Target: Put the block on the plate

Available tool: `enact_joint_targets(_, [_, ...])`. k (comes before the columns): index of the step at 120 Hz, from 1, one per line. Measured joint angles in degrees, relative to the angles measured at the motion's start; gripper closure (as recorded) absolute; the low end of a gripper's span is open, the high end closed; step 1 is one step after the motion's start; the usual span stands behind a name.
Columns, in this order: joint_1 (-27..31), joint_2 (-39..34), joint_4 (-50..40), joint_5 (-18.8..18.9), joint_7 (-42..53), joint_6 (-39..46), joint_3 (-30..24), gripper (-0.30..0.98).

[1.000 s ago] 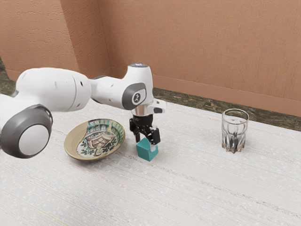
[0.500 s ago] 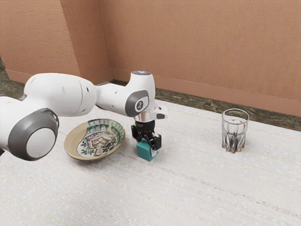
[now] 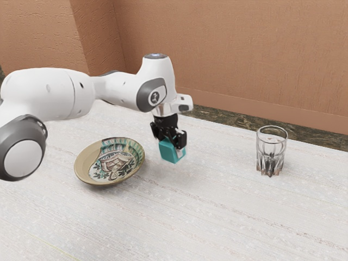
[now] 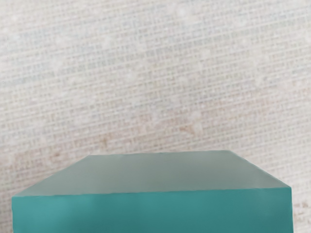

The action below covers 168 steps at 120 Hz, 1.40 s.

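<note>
Beside the plate (image 3: pixel 114 166), to the exterior view's right of it, our gripper (image 3: pixel 171 147) pinches the block (image 3: pixel 170 153) just above the table (image 3: pixel 217 217). If we swing over too low, the block could bump the plate's rim (image 3: pixel 78 169) and slip out.

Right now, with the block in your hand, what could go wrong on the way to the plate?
The block is beside the plate, not over it, so it could clip the raised rim if I cross too low. Only the two fingers of my hand hold it, so it might slip. Released over the sloping edge, it might tip or slide.
</note>
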Motion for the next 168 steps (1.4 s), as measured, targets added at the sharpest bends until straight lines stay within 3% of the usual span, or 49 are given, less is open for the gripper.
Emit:
enact_joint_targets(33, [1.00, -8.02, -7.66, 0.01, 0.07, -2.26, 4.16, 0.30])
enact_joint_targets(75, [2.62, -11.02, -11.74, -0.35, 3.21, -4.47, 12.43, 0.29])
enact_joint_targets(109, [6.79, -10.97, -13.21, -0.84, 6.98, -4.50, 13.65, 0.29])
enact_joint_targets(156, [6.91, -6.92, -13.19, -1.94, 10.60, -2.74, 13.53, 0.30])
enact_joint_targets(168, [6.78, -6.39, -13.03, -2.11, 11.30, -2.34, 13.42, 0.24])
